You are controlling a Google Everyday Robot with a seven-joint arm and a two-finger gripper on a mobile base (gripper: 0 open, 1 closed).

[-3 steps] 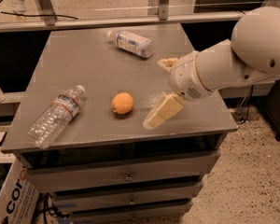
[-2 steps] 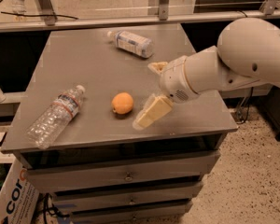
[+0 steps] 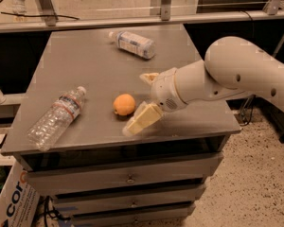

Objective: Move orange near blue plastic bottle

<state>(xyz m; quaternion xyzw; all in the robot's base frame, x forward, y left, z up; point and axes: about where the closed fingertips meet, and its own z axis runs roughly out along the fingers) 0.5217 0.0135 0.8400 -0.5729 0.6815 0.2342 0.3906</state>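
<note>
The orange (image 3: 124, 104) sits on the grey table (image 3: 85, 65), near its front middle. The blue plastic bottle (image 3: 132, 43), short with a white-and-blue label and white cap, lies on its side at the back of the table, well apart from the orange. My gripper (image 3: 143, 98) is just right of the orange, low over the table. It is open, with one cream finger (image 3: 142, 118) in front of and right of the orange and the other finger (image 3: 149, 77) behind it. It holds nothing.
A longer ribbed clear bottle (image 3: 57, 117) with a red-white label lies at the table's front left. The table has drawers (image 3: 128, 178) below. A metal rail (image 3: 132, 20) runs behind it. A cardboard box (image 3: 9, 202) stands on the floor at lower left.
My arm has moved left, bringing the open gripper from right of the orange to close beside it. The orange and both bottles have not moved.
</note>
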